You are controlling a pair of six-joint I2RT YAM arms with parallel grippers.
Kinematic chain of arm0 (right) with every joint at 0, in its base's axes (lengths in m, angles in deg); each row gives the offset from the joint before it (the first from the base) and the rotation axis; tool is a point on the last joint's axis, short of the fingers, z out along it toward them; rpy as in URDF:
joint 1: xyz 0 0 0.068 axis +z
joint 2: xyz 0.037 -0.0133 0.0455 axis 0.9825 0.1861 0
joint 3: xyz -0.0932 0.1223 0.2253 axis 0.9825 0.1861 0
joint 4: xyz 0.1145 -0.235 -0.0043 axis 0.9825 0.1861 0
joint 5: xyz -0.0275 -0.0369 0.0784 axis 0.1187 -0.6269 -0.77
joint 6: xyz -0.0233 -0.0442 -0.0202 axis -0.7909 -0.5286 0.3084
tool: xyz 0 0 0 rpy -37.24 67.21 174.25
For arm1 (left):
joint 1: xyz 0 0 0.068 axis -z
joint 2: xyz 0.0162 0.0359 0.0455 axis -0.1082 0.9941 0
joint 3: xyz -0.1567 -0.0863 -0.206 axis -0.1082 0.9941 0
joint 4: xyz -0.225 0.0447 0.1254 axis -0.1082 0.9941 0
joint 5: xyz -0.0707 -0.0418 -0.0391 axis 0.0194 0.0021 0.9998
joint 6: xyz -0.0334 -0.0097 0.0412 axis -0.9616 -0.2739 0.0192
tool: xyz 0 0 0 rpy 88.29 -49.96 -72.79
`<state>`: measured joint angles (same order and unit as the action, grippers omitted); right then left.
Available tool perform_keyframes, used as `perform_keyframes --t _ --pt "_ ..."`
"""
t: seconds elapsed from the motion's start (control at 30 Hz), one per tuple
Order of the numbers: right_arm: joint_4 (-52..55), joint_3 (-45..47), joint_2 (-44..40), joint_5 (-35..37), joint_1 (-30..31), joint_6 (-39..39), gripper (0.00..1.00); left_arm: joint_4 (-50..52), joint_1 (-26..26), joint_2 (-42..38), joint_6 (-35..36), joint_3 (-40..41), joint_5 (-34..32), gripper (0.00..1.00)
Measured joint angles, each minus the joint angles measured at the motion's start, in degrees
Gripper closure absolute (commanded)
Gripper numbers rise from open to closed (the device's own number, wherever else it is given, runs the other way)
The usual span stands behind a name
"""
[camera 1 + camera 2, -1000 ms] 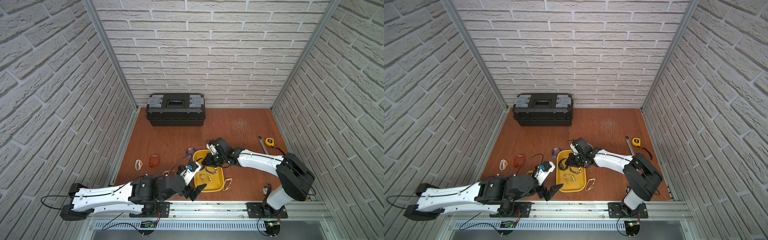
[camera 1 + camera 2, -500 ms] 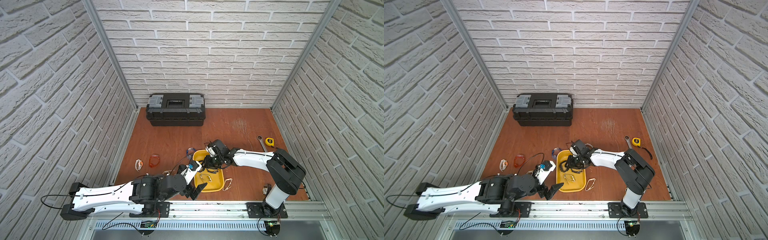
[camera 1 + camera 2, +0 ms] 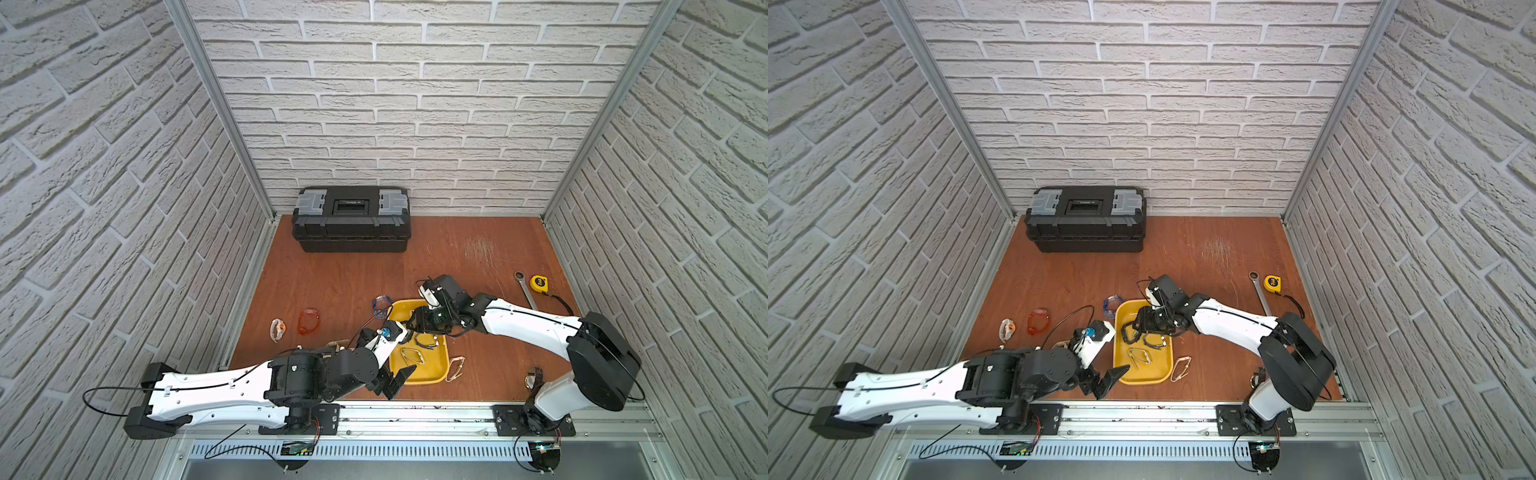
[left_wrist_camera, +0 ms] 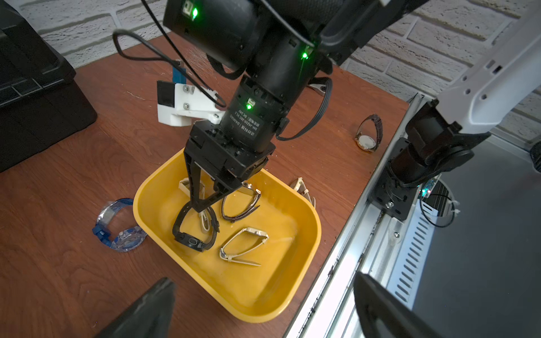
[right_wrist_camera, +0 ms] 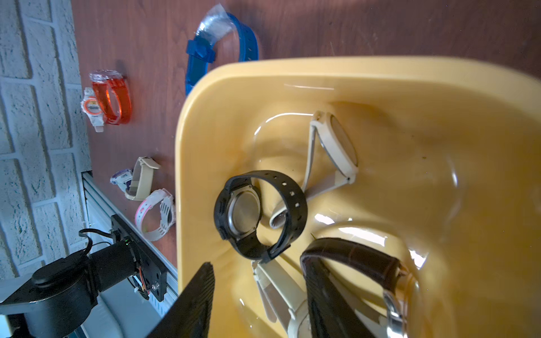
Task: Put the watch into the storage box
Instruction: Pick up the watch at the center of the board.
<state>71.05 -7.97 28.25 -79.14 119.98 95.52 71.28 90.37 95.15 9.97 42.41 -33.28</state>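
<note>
The yellow storage box lies near the front rail. A black watch rests on its floor, strap loop standing up. My right gripper hangs over the box with its jaws apart and nothing between them, its tips just above the black strap. A cream watch, a brown-strapped watch and a beige watch also lie inside. My left gripper is wide open and empty at the box's front left corner.
Loose watches lie around the box: blue, orange, white, beige, brown. A black toolbox stands at the back wall. A wrench and tape measure lie at the right.
My right gripper's jaws have spread apart over the box and let go of the black watch, which now lies inside. The left arm has stayed put.
</note>
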Motion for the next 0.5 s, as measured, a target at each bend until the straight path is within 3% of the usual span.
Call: perform_keyframes --t 0.1,0.3,0.33,0.37,0.5 --pt "1.09 0.26 -4.22 0.33 -0.13 -0.59 0.42 0.00 -0.11 0.00 -0.31 0.00 -0.22 0.02" --pt "10.82 1.05 -17.92 7.32 -1.62 -3.17 0.19 -0.04 -0.15 0.22 -0.39 0.00 -0.44 0.02" --pt "13.11 1.18 -20.39 9.22 -1.77 -3.61 0.06 -0.04 -0.15 0.42 -0.44 0.00 -0.46 0.02" --pt "15.30 1.51 -22.80 11.13 -1.90 -3.82 0.01 -0.02 -0.15 0.70 -0.55 0.00 -0.46 0.02" --pt "22.53 5.53 -31.93 17.03 -2.10 -3.54 0.00 -0.09 -0.15 1.84 -0.81 0.00 -0.37 0.02"
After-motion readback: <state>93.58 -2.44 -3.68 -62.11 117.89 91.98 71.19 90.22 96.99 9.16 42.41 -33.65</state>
